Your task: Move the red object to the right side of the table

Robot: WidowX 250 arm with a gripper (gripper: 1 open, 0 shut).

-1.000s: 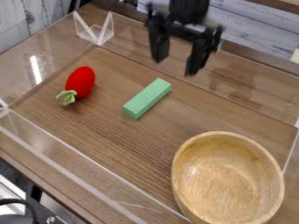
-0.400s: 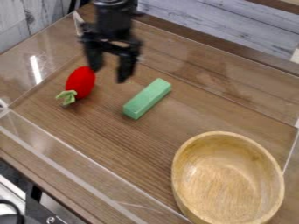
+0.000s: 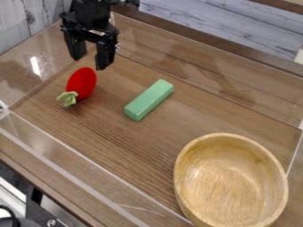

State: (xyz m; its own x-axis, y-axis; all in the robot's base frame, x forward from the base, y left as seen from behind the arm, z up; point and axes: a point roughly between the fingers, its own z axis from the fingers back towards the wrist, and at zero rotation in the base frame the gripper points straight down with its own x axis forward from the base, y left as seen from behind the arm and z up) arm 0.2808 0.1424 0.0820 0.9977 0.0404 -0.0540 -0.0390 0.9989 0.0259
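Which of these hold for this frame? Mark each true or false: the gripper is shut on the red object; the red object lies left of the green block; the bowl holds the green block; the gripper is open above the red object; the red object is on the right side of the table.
1. The gripper is shut on the red object. False: its jaws are open and hold nothing.
2. The red object lies left of the green block. True.
3. The wooden bowl holds the green block. False: the bowl is empty and the block lies on the table.
4. The gripper is open above the red object. True.
5. The red object is on the table's right side. False: it lies on the left.
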